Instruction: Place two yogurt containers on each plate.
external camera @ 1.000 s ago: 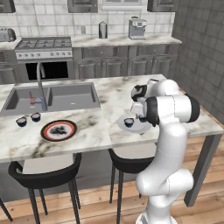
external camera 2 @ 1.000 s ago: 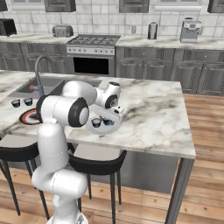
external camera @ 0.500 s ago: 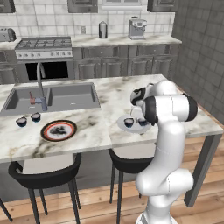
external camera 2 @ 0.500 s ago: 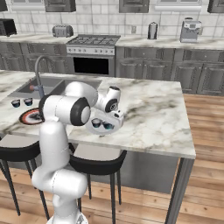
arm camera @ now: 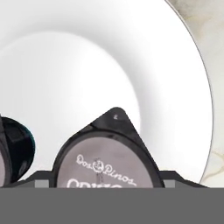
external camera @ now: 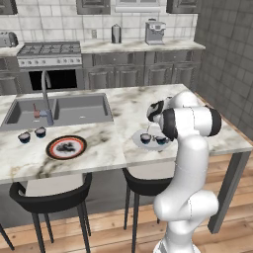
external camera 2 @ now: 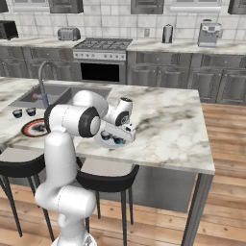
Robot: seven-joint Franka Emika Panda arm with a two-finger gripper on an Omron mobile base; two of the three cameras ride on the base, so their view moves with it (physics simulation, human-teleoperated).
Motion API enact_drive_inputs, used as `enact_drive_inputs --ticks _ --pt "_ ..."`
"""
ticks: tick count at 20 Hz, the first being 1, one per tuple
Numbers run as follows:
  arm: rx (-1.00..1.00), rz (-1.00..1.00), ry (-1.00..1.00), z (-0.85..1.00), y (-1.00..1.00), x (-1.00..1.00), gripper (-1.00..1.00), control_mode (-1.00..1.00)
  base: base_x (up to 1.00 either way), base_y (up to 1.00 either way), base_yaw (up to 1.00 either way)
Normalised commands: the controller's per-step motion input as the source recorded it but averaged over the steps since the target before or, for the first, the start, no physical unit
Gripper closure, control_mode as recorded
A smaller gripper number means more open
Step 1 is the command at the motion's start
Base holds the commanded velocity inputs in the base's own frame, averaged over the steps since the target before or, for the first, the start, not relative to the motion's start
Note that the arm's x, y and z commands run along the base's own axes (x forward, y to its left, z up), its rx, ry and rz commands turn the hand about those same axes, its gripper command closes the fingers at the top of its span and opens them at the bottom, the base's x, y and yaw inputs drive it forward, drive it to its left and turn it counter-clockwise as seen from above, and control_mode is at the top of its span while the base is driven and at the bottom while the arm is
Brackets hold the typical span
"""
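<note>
A white plate [external camera: 139,144] [external camera 2: 128,140] [arm camera: 87,57] lies on the island's right half. Two yogurt containers stand on it, one [external camera: 145,138] [external camera 2: 105,136] [arm camera: 15,151] to the left, the other [external camera: 161,141] [external camera 2: 118,140] [arm camera: 107,164] directly under my gripper [external camera: 158,131] [external camera 2: 121,132] [arm camera: 108,181]. My gripper points down and is open, its tips on either side of that cup, which rests on the plate. The red-rimmed plate [external camera: 66,147] [external camera 2: 33,128] lies further left, and two more yogurt containers [external camera: 24,137] [external camera: 40,132] [external camera 2: 18,113] [external camera 2: 31,111] stand on the counter beside it.
A sink [external camera: 59,108] with a tall faucet [external camera: 46,94] is set into the island behind the red-rimmed plate. Two dark stools [external camera: 49,190] [external camera: 146,178] stand at the island's front edge. The back counter carries a stove, a toaster and a coffee machine.
The jaws have spread slightly around the cup on the white plate. The arm has moved down.
</note>
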Motion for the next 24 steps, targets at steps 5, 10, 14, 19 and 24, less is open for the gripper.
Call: enact_drive_inputs --ticks 5,10,14,19,24 --pt "0.0 0.0 0.0 -0.01 0.0 0.0 -1.0 -1.0 0.0 0.0 0.0" --pt "0.0 0.0 0.0 0.0 0.0 0.0 -1.0 -1.0 0.0 0.0 0.0" --pt "0.0 0.0 0.0 0.14 0.0 -0.03 -1.0 -1.0 0.0 0.0 0.0" --pt "0.0 0.0 0.0 0.33 0.04 -0.09 -1.0 -1.0 0.0 0.0 0.0" --pt "-0.01 0.0 0.0 0.43 0.07 -0.09 -1.0 -1.0 0.0 0.0 0.0"
